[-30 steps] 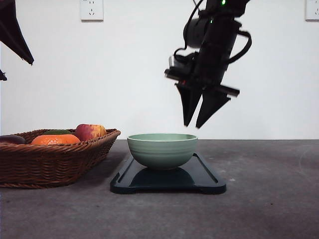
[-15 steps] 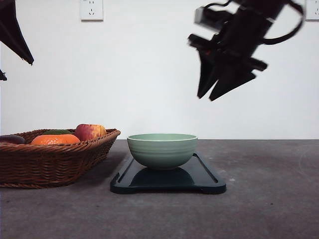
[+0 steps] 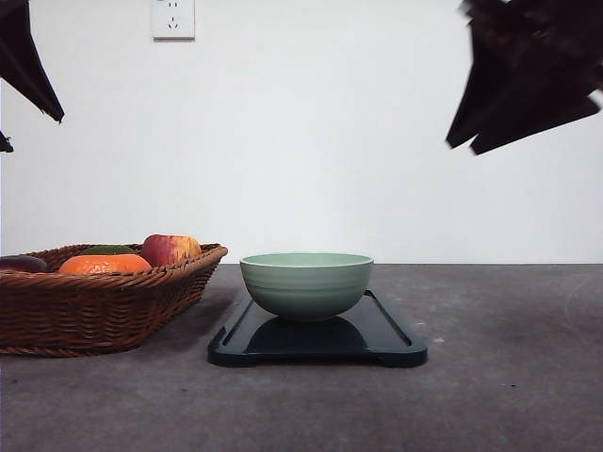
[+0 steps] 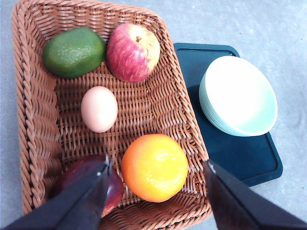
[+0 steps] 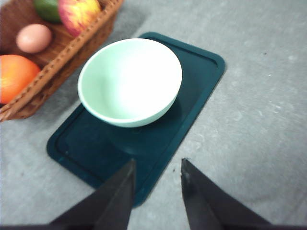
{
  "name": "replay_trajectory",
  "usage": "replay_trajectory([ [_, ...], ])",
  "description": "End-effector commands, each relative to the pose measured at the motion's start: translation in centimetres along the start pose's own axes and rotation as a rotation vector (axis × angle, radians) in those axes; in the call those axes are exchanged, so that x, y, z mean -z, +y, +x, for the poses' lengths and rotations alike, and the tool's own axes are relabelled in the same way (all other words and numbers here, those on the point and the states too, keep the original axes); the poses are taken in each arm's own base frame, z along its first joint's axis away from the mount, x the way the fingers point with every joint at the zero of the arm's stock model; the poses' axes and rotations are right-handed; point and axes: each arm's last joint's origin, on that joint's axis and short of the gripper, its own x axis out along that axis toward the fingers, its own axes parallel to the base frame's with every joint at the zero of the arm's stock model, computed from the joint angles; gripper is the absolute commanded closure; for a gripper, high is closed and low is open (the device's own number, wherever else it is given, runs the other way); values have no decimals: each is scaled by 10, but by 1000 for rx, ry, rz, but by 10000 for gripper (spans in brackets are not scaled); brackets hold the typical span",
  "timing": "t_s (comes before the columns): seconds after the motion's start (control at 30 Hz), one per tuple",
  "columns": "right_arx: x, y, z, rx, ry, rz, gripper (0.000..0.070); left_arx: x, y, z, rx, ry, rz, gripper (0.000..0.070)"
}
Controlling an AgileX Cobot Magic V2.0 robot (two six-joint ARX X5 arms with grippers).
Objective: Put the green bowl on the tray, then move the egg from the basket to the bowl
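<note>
1. Since a second ago the right fingers [image 3: 462, 146] have lifted up and away to the side from above the round pale sage-green bowl [image 3: 306, 282]; they hang parted and empty, high beside it.
2. The bowl sits on the flat, dark, glossy rectangular tray [image 3: 382, 334] on the grey table [image 3: 509, 395].
3. The left fingers [image 4: 156, 167], spread wide and holding nothing, hover over the brown woven wicker basket [image 4: 33, 120].
4. The pale tan egg [image 4: 99, 109] lies just ahead of the left fingers, its long axis pointing roughly away from them; I judge the left arm far nearer.
</note>
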Motion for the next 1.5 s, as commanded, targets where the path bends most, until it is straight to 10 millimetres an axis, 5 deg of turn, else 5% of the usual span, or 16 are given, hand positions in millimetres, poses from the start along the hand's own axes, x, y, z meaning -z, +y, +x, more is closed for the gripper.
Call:
replay_trajectory([
  [0.0, 4, 1, -3, 14, -6, -14, 514, -8, -3, -3, 10, -25, 13, 309],
  [0.37, 13, 1, -12, 42, 10, -11, 514, -45, -14, -6, -96, 14, 68, 308],
  [0.63, 13, 1, -12, 42, 10, -11, 515, -65, -15, 43, -154, 156, 108, 308],
  [1.0, 14, 1, -12, 43, 28, -5, 515, -60, 3, 124, -226, 291, 115, 302],
  [1.47, 15, 1, -12, 44, 32, 11, 514, -50, 20, 169, -263, 312, 116, 302],
])
